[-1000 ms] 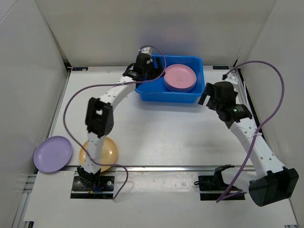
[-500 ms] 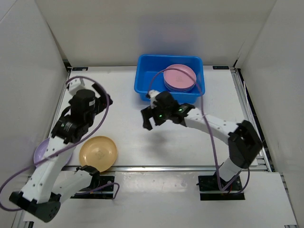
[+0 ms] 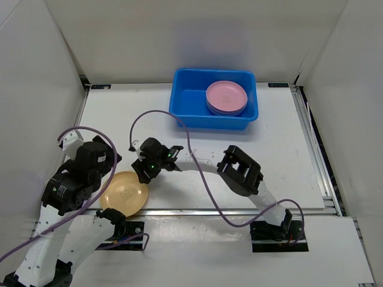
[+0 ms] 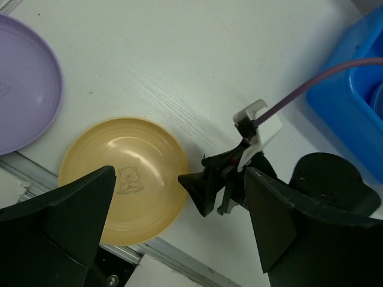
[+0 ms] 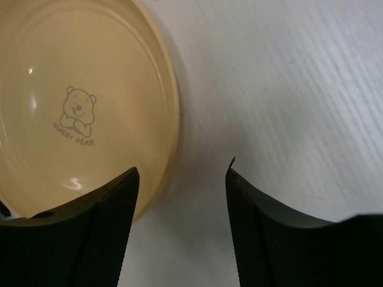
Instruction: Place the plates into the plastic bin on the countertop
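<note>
Plate (image 5: 78, 113), yellow: I judge light, stiff, slick; pinch raised rim. Right tool (image 5: 182, 170) part-open astride rim; left tool (image 4: 179, 173) wide, empty.

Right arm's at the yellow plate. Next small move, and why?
Probably close the right gripper on the yellow plate rim. One of its fingers sits over the plate's inside and the other over the countertop, with the rim in the open gap between them. Then lift.

top: overhead, far | wrists: downward, close | shared: orange-yellow plate (image 4: 122, 179)
</note>
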